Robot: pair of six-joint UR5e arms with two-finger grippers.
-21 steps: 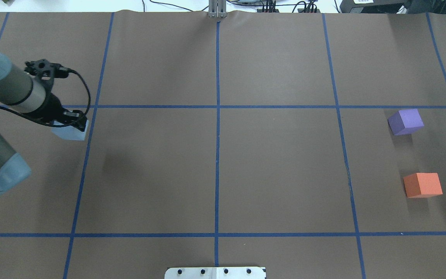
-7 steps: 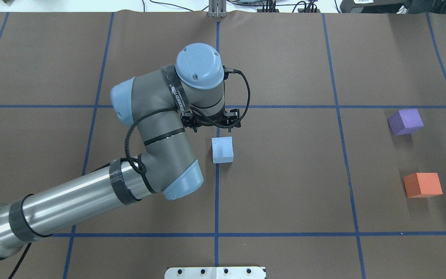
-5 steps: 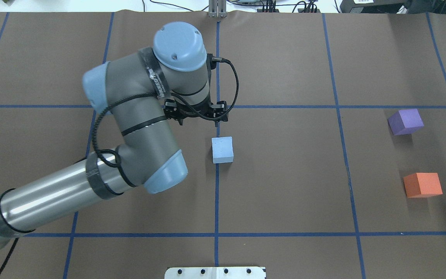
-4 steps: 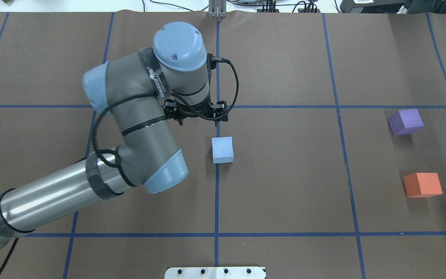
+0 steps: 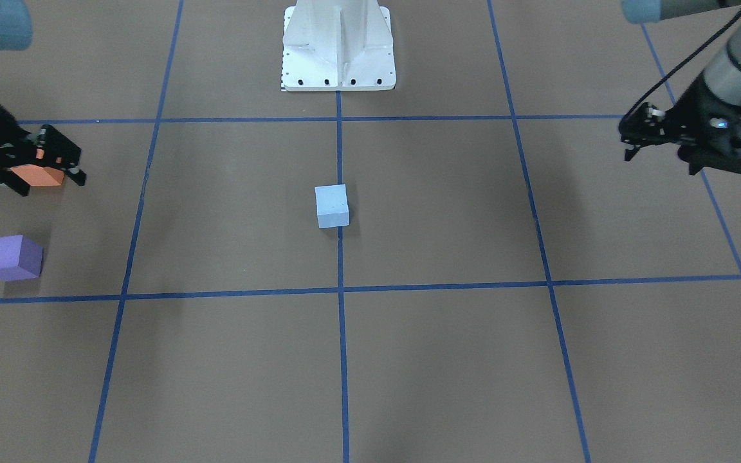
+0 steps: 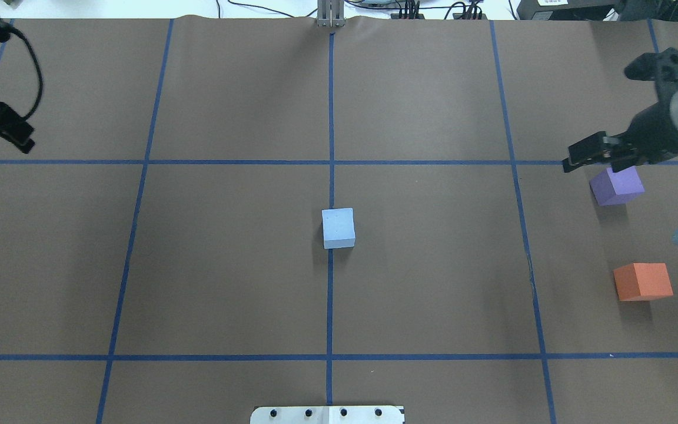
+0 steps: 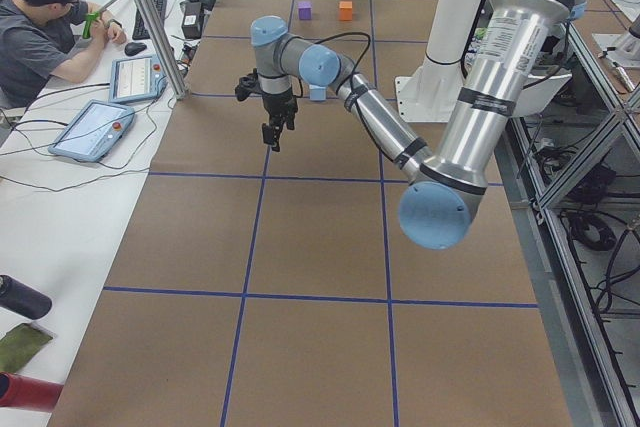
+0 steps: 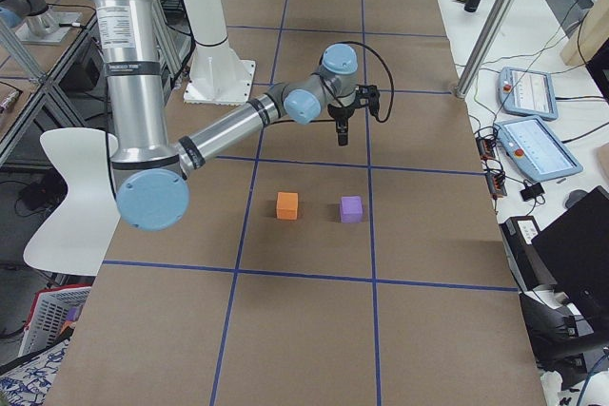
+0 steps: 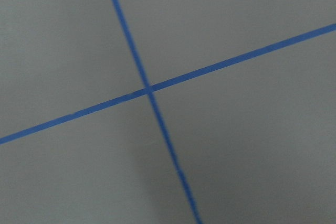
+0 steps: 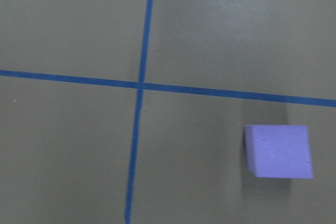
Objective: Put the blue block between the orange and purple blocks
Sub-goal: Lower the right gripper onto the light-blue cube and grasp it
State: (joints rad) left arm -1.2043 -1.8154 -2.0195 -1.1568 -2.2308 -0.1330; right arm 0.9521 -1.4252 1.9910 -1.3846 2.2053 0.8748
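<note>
At bench centre, blue block sat free. Front view half-hid orange block behind my spread right gripper; overhead showed it clear. Left gripper, state unreadable, had retreated to left edge.

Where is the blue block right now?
In the overhead view, the blue block sits in the middle of the table on the centre tape line, far to the left of the purple block and orange block.

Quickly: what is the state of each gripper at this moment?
Left gripper: open, holding nothing.
Right gripper: open, holding nothing.
</note>
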